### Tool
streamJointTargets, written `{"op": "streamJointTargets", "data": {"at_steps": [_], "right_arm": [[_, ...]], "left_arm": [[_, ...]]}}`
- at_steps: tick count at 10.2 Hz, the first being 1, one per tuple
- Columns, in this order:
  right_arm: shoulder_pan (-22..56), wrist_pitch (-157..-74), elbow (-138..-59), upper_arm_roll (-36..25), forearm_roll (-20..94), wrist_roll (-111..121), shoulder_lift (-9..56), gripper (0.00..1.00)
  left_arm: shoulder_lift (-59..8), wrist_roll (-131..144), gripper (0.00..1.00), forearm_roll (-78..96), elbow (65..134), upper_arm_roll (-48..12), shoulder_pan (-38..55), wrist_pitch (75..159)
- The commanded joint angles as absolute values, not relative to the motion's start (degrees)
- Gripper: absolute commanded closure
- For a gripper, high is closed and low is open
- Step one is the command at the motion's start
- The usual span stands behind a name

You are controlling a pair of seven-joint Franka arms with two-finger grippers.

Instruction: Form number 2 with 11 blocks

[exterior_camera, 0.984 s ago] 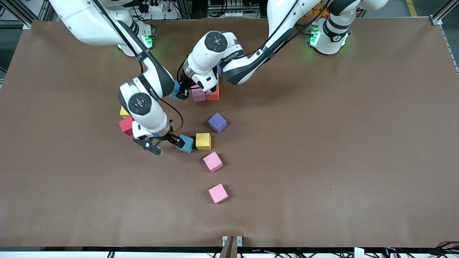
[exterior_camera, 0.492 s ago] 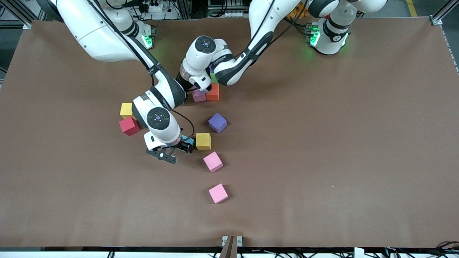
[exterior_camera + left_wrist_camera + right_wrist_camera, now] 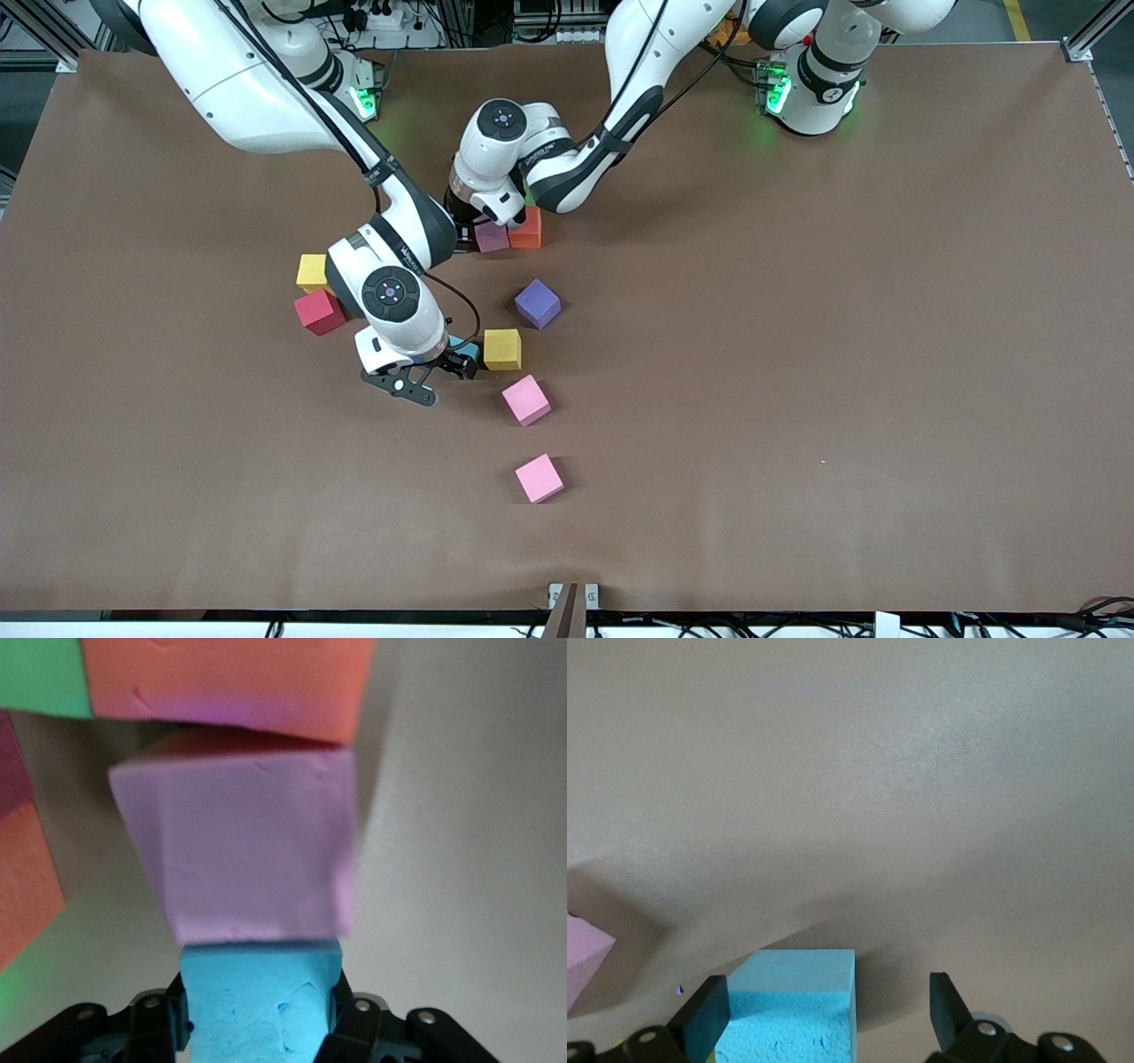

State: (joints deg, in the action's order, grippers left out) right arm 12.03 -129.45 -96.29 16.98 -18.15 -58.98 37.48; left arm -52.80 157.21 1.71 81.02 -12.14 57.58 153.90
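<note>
From the right arm's end of the table inward, a yellow block point(image 3: 311, 269) and a red block point(image 3: 319, 311) lie just beside each other. The right arm reaches down from its base past them, wrist bent so the right gripper point(image 3: 434, 379) points at the table, low over a light blue block point(image 3: 793, 1010). Its fingers point(image 3: 946, 1004) stand wide apart with that block between them, close to one finger and well clear of the other; nothing is clamped. In the front view only a sliver of this block point(image 3: 462, 347) shows, just beside a second yellow block point(image 3: 502, 349).

The left arm stretches across from its base, elbow high and wrist turned down over the started number 2 point(image 3: 509, 232). The left gripper point(image 3: 262, 1020) is clamped on another light blue block point(image 3: 261, 997), pressed against a mauve-pink block point(image 3: 252, 850). An orange block point(image 3: 226, 678) touches the mauve-pink one, with green point(image 3: 40, 673) beside it.

A purple block point(image 3: 537, 303) lies alone nearer the front camera than that cluster. Two brighter pink cubes point(image 3: 526, 400) point(image 3: 539, 478) lie nearer still.
</note>
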Motion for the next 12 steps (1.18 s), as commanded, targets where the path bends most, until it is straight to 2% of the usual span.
{"op": "streamJointTargets", "data": {"at_steps": [1,3,7,11,12], "right_arm": [[11.95,-128.58,-94.48,17.31,-19.51,-58.1,37.71,0.0],[12.04,-128.5,-94.13,17.49,-19.42,-58.27,37.44,0.0],[12.13,-128.93,-95.79,17.75,-19.51,-58.19,38.06,0.0],[12.22,-134.38,-100.02,17.75,-19.42,-58.62,38.14,0.0],[12.22,-134.38,-100.11,17.75,-19.34,-58.97,38.06,0.16]], "left_arm": [[-52.73,163.92,0.77,1.41,80.51,-10.63,59.59,151.44],[-52.73,163.57,0.77,1.32,80.51,-10.63,59.59,151.0],[-52.65,163.3,0.77,-0.53,80.51,-10.63,59.59,144.6],[-52.65,162.34,0.77,-4.04,80.59,-10.63,59.59,142.38],[-52.65,162.16,0.77,-4.48,80.6,-10.63,59.59,141.16]]}}
